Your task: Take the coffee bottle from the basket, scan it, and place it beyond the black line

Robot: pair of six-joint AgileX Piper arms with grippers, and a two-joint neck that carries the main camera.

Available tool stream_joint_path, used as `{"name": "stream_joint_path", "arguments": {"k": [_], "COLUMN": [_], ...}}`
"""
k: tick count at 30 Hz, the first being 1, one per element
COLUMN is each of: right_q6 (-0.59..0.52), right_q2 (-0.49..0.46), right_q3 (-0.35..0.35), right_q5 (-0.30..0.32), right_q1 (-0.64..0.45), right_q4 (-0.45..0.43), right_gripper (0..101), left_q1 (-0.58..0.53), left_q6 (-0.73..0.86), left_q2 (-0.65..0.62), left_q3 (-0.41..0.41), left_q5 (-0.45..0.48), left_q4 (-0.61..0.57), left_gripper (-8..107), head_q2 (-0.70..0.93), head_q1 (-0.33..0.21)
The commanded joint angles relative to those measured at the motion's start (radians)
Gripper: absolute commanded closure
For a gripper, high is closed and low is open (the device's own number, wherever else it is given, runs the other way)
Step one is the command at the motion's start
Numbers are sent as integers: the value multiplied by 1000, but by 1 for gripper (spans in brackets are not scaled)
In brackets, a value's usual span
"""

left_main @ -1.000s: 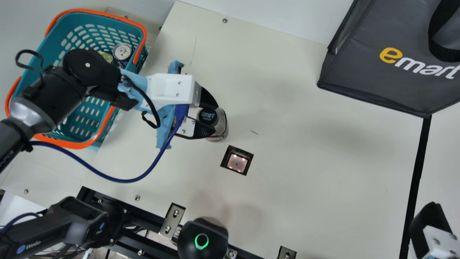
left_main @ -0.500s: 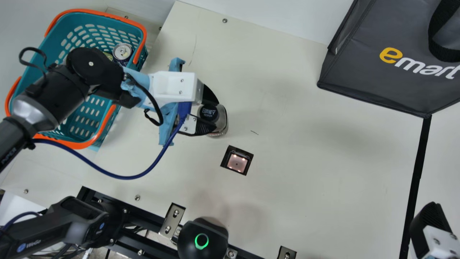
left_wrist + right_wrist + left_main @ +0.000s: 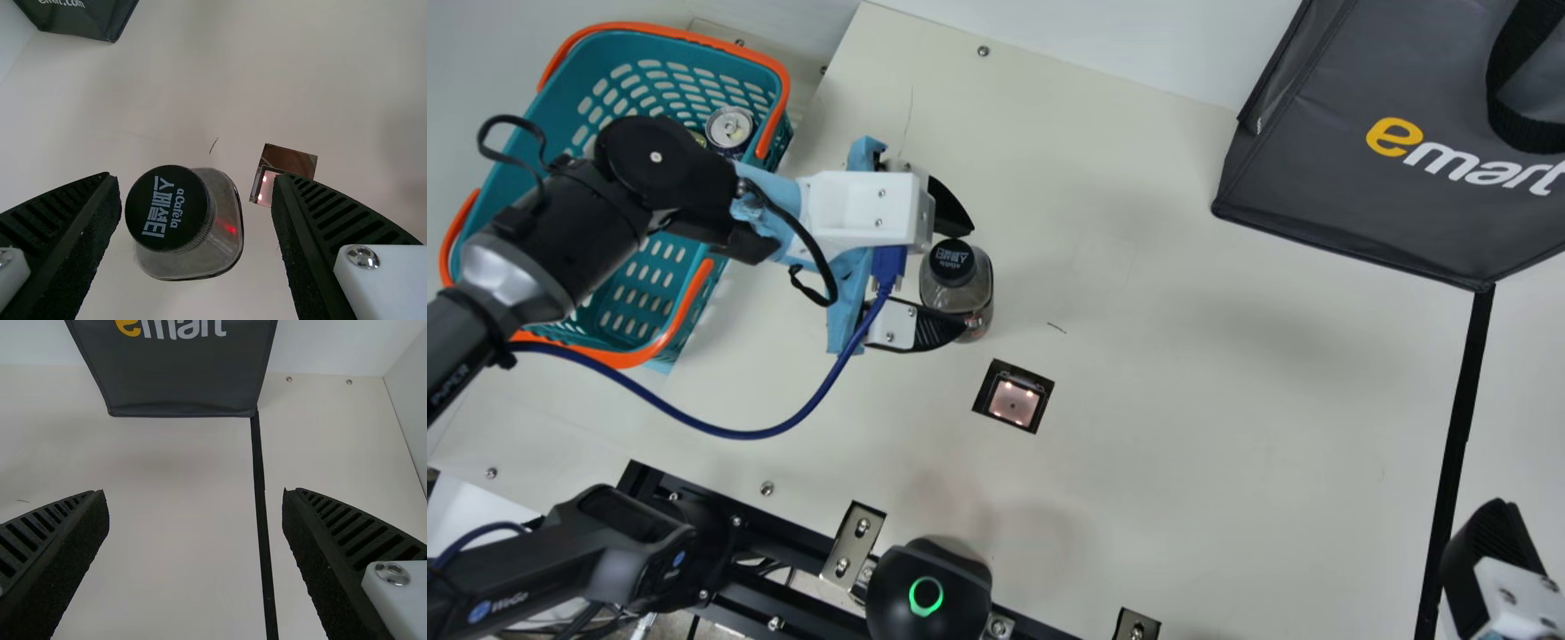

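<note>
In the main view my left gripper stands open around the coffee bottle, which is upright on the table just up and left of the scanner window. The left wrist view has the bottle's dark cap between the spread fingers of my left gripper, with a gap on either side. My right gripper is at the main view's lower right, by the black line. In the right wrist view my right gripper is open, nothing between its fingers, above the table and the black line.
A teal basket with orange handles is under my left arm, cans inside. The dark grey bag stands at the upper right. A black device with a green ring sits at the near edge.
My left gripper's fingers have spread apart and no longer hold the bottle. The left hand has shifted slightly up and right. The right gripper has kept still.
</note>
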Motion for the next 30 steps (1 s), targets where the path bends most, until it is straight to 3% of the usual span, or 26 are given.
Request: {"name": "stream_joint_path", "arguments": {"k": [1,19,30], "right_q6": [0,0,0], "right_q2": [0,0,0], "right_q3": [0,0,0], "right_q5": [0,0,0], "right_q1": [0,0,0], "right_q4": [0,0,0], "right_gripper": [10,10,10], "left_q1": [-1,48,76], "left_q6": [-4,-112,-245], "left_q2": [-3,-68,-166], "left_q3": [-2,-45,-35], "left_q5": [-2,-5,-58], "left_q4": [-1,0,20], "left_gripper": [9,9,9], "head_q2": [2,2,2], "head_q1": [-27,-27,-27]}}
